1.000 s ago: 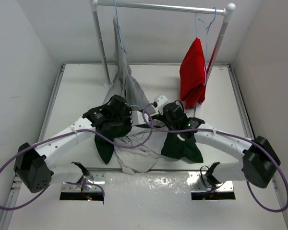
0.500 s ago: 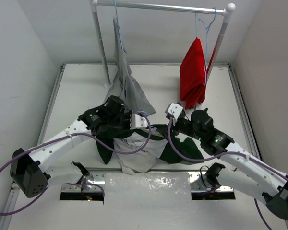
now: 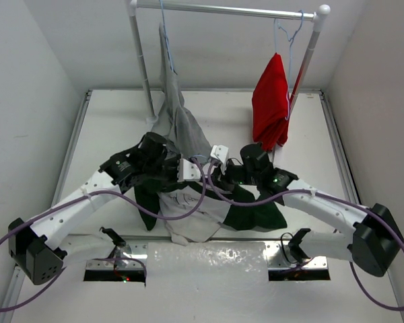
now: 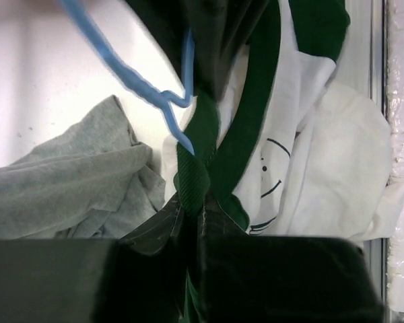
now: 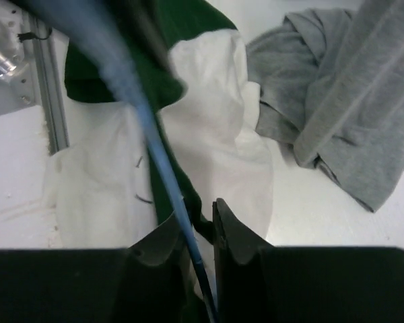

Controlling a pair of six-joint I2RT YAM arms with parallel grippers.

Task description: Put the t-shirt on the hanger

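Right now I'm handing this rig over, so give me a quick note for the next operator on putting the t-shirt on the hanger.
Left gripper: shut on the collar of the t-shirt.
Right gripper: closed on the wire of the hanger.
The t-shirt lies bunched on the table beside a grey garment, the hanger at its collar.
Done: both gripped.
Left: feed the hanger into the shoulders; how far in it sits is hidden.
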